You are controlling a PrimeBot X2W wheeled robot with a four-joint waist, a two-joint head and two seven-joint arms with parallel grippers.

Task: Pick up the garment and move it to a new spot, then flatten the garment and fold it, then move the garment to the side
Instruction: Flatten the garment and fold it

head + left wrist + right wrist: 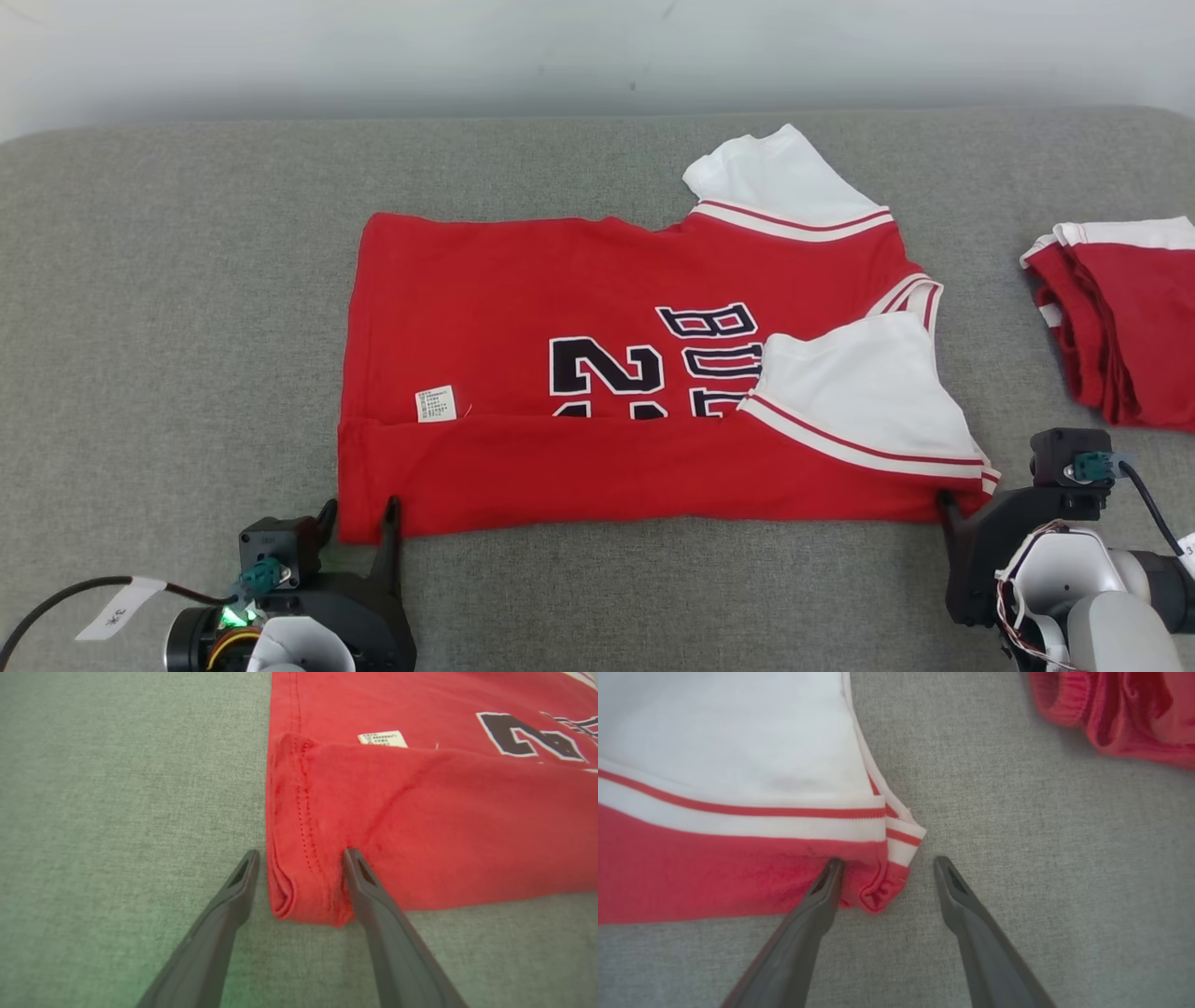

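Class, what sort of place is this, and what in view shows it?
Probably a robot lab bench for folding clothes: a grey padded table against a bare wall, a red jersey laid out, and the left end effector and right end effector open at its near corners.

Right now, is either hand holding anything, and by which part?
Nothing is held. Both hands stand open: the left hand straddles the red jersey's near left corner, the right hand its near right corner.
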